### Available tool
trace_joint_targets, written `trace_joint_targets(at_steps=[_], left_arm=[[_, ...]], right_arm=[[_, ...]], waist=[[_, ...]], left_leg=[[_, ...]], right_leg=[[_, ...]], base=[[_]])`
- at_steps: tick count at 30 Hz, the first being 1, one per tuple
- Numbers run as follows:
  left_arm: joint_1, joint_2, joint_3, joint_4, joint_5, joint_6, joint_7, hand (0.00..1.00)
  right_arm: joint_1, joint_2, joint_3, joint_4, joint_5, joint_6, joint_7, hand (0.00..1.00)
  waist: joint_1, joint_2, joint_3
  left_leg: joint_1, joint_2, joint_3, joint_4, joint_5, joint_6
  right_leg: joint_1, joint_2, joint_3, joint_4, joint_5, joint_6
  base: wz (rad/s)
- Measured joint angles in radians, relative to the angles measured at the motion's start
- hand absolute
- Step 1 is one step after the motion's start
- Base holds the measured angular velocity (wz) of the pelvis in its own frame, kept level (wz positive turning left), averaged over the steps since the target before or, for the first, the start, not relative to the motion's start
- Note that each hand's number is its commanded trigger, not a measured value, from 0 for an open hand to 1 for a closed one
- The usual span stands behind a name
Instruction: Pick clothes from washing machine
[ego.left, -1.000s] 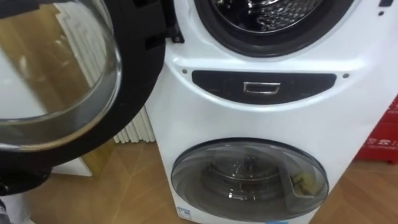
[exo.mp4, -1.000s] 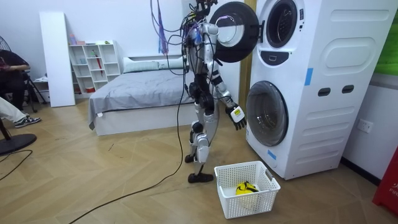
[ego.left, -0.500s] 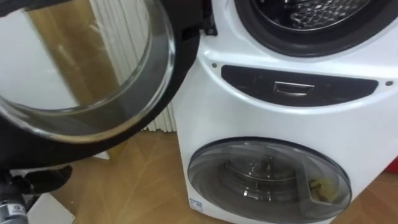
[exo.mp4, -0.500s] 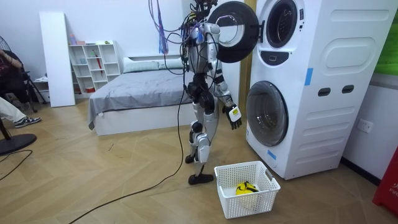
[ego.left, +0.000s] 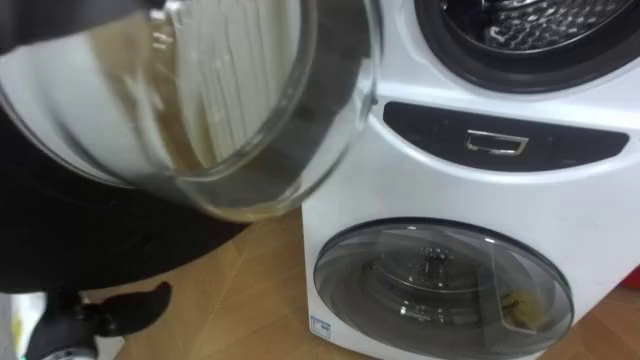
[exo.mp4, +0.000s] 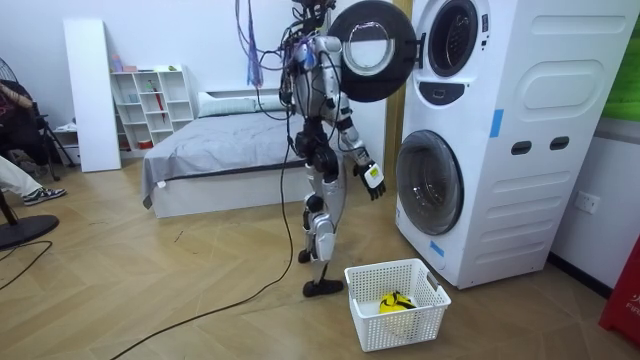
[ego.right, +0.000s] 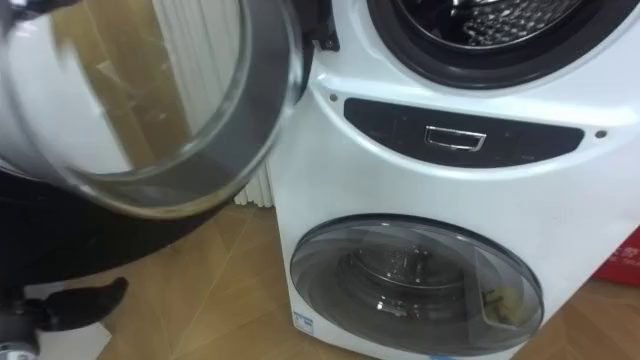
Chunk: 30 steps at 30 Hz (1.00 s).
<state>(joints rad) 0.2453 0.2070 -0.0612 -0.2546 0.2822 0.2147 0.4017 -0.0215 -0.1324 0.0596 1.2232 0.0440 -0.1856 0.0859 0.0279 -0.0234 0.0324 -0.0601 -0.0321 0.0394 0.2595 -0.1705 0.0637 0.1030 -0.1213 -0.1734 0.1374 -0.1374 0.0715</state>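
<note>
Robot is standing by the washing machine (exo.mp4: 540, 130), right beside the swung-open upper door (ego.left: 230, 120). Its left hand (ego.left: 125, 308) is raised level behind the open door, at its lower rim, fingers looking loose and holding nothing. The upper drum (ego.left: 540, 28) is sitting well above and to the right of that hand with the door rim between them, so a reach is probably having to go up, round the rim, then in. No clothes are showing in the slice of drum seen, so their lie and long axis can't be told. One yellow item (exo.mp4: 396, 302) is lying in the white basket (exo.mp4: 405, 332) on the floor near the machine's foot. Versus a second ago: the head camera is swinging, the whole eye picture is shifting right and the door glass is crowding closer. The left hand is coming further into the lower left and, in the room view, the right hand is shifting slightly toward the body; basket unchanged
</note>
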Motion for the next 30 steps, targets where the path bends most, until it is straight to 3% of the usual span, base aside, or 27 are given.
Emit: trace_joint_targets(at_steps=[3,5,7,9,11,14,17,24,30], left_arm=[[0.000,0.045,-0.106,-0.019,0.095,-0.047,-0.046,0.00],[-0.001,0.089,-0.198,-0.091,0.212,-0.137,-0.083,0.00],[-0.019,0.098,-0.257,-0.108,0.278,-0.201,-0.111,0.00],[-0.032,0.079,-0.288,-0.106,0.267,-0.216,-0.126,0.00],[-0.047,0.066,-0.308,-0.106,0.269,-0.268,-0.135,0.00],[-0.122,0.055,-0.386,-0.105,0.272,-0.418,-0.180,0.00],[-0.140,0.051,-0.420,-0.100,0.280,-0.483,-0.216,0.00],[-0.139,0.059,-0.431,-0.067,0.304,-0.491,-0.282,0.00],[-0.140,0.053,-0.433,-0.013,0.368,-0.507,-0.286,0.00]], right_arm=[[-0.001,0.000,0.004,0.000,0.009,-0.005,-0.019,0.00],[-0.001,0.000,0.031,0.000,0.026,-0.015,-0.035,0.00],[0.002,-0.001,0.054,0.000,0.033,-0.017,-0.045,0.00],[0.003,0.002,0.090,0.000,0.040,-0.018,-0.050,0.00],[0.002,0.006,0.106,0.000,0.039,-0.018,-0.050,0.00],[0.000,0.002,0.114,-0.001,0.039,-0.024,-0.043,0.00],[0.002,0.003,0.115,-0.013,0.038,-0.024,-0.032,0.00],[0.003,0.003,0.114,-0.026,0.028,-0.023,-0.028,0.00],[0.003,0.003,0.113,-0.028,0.010,-0.023,-0.027,0.00]], waist=[[-0.027,-0.004,-0.0012],[-0.052,-0.001,-0.0067],[-0.075,0.013,-0.0083],[-0.099,0.023,-0.0110],[-0.109,0.024,-0.0121],[-0.120,0.029,-0.0189],[-0.136,0.032,-0.0242],[-0.146,0.024,-0.0196],[-0.160,0.022,-0.0194]], left_leg=[[-0.001,0.001,0.016,0.002,-0.001,0.001],[0.003,0.004,0.041,-0.005,0.000,0.001],[0.012,0.007,0.064,-0.010,0.000,0.001],[0.026,0.012,0.084,-0.023,0.002,-0.001],[0.040,0.019,0.103,-0.030,0.004,-0.005],[0.073,0.021,0.126,-0.059,0.006,-0.010],[0.101,0.021,0.129,-0.076,0.004,-0.013],[0.139,0.032,0.139,-0.094,0.000,-0.020],[0.143,0.034,0.147,-0.097,-0.001,-0.021]], right_leg=[[-0.003,-0.001,-0.002,0.000,0.006,0.003],[-0.015,-0.002,-0.001,0.000,0.009,0.008],[-0.020,-0.003,0.003,0.000,0.009,0.009],[-0.021,-0.003,0.011,0.001,0.009,0.009],[-0.023,0.003,0.024,0.003,0.009,0.009],[-0.018,0.006,0.035,0.004,0.009,0.009],[-0.011,0.010,0.040,0.010,0.009,0.009],[-0.001,0.019,0.051,0.013,0.009,0.009],[-0.002,0.021,0.052,0.012,0.009,0.009]], base=[[-0.24],[-0.38],[-0.42],[-0.37],[-0.29],[-0.27],[-0.34],[-0.14],[-0.04]])
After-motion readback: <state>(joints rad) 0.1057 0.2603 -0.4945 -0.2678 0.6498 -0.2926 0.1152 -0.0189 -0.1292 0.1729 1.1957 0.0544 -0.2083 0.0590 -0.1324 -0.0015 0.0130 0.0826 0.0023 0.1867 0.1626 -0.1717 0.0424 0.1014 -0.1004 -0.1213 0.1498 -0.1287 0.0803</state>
